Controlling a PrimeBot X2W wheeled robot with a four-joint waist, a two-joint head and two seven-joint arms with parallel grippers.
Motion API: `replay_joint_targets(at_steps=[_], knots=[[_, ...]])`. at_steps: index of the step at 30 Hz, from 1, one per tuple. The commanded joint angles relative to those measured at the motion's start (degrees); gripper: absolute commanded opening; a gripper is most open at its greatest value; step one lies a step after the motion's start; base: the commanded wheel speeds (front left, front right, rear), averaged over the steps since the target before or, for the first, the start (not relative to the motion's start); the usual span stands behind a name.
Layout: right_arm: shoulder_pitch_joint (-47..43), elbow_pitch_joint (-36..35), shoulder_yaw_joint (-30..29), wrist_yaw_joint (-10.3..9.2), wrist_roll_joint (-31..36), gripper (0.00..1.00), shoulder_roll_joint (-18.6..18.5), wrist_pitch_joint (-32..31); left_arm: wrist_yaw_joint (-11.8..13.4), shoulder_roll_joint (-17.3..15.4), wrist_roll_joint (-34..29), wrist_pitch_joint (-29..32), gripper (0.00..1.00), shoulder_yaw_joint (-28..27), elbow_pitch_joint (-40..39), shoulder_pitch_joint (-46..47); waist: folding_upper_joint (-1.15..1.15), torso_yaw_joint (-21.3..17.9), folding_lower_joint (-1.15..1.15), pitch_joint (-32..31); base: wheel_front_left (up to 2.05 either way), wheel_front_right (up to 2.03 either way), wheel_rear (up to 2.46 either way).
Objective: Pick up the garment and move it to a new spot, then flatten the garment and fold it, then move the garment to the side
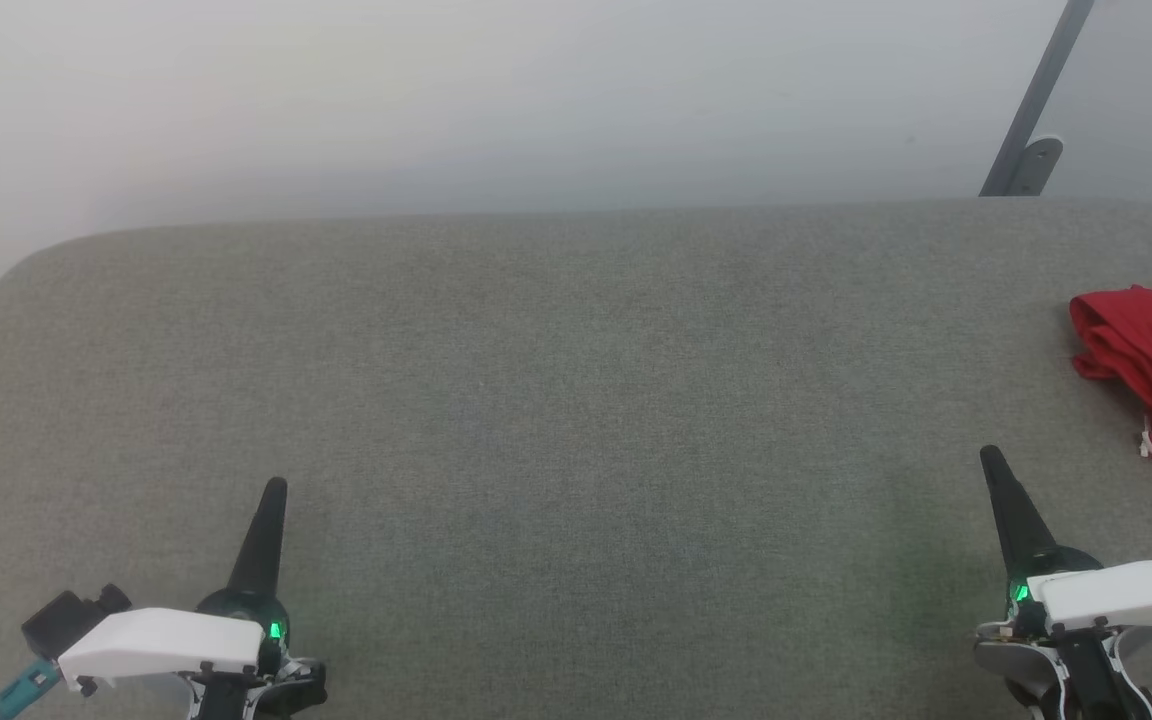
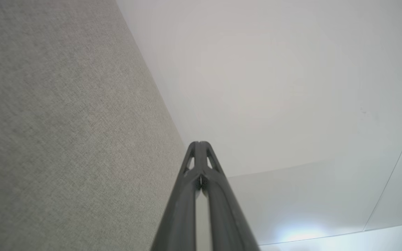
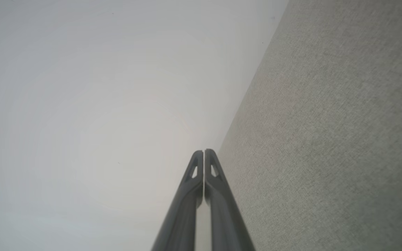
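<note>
Fingers (image 1: 261, 540), left gripper (image 1: 277, 487) and right gripper (image 1: 988, 455): closed, unladen. Garment (image 1: 1151, 350) lay bunched near counter (image 1: 576, 380) right side; broad counter stretched between grippers.

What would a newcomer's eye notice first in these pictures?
The red garment, bunched at the right edge of the grey fabric surface, stands out at once. Then the left gripper and the right gripper, both shut and empty, at the lower corners of the head view.
</note>
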State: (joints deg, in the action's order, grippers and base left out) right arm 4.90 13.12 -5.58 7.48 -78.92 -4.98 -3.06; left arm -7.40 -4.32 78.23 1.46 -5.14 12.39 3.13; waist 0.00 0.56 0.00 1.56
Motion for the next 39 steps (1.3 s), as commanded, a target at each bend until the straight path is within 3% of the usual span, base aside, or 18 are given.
replay_joint_targets(at_steps=[1,39], knots=[[0.69,-0.16,-0.12,0.03,-1.20,0.00,0.24,-0.45,-0.11,0.06,1.26,0.48,0.00,-0.25,-0.10,1.22,0.00,-0.02,0.00,-0.05,0.00,0.00,0.00],[1.52,1.03,-1.07,0.02,-13.65,0.00,2.29,-3.71,-0.16,0.88,15.01,4.65,0.00,-0.66,1.73,3.32,0.00,-0.56,0.00,-1.38,0.00,0.00,0.00]])
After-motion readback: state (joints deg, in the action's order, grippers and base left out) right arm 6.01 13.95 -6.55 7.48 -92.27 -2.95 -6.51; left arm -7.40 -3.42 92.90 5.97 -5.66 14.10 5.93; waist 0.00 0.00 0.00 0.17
